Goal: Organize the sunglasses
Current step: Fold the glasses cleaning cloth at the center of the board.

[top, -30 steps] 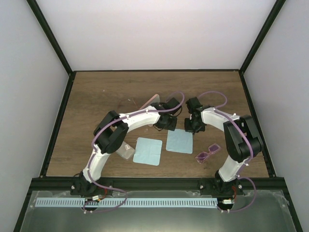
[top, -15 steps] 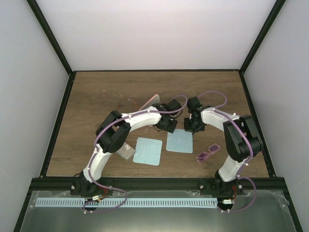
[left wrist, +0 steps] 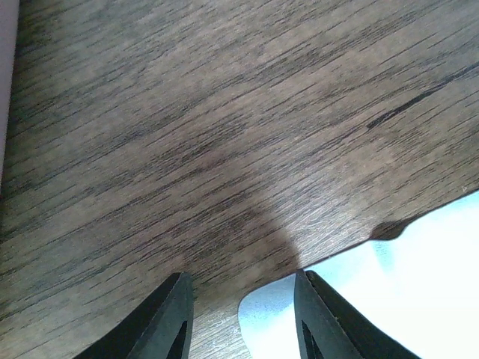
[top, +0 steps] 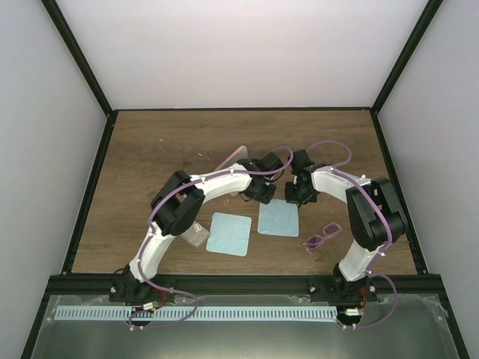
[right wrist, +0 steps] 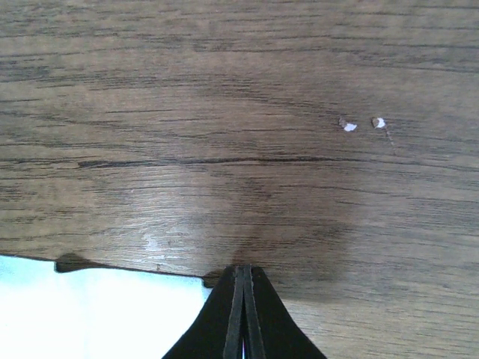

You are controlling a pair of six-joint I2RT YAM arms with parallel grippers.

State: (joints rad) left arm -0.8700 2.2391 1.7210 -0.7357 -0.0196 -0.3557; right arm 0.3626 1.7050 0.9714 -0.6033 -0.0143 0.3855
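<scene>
The purple-pink sunglasses (top: pixel 322 235) lie at the right front of the table, near the right arm's base. The orange wire-frame sunglasses (top: pixel 200 158) lie further back, left of centre. My left gripper (top: pixel 261 191) is open and empty, low over the far left corner of the right-hand light blue cloth (top: pixel 278 218). In the left wrist view, the gripper (left wrist: pixel 241 275) straddles that cloth corner (left wrist: pixel 374 299). My right gripper (top: pixel 300 196) is shut, with its tips (right wrist: pixel 243 268) down on the wood at the cloth's far right corner (right wrist: pixel 90 314). Whether it pinches the cloth is not visible.
A pink case (top: pixel 233 156) lies behind my left gripper, and its edge shows in the left wrist view (left wrist: pixel 6 75). A second light blue cloth (top: pixel 229 233) lies front centre. A grey case (top: pixel 196 235) sits partly under the left arm. Black frame rails border the table.
My left arm has shifted slightly to the right towards the cloth's corner. The right arm, the cloths and both sunglasses have not moved.
</scene>
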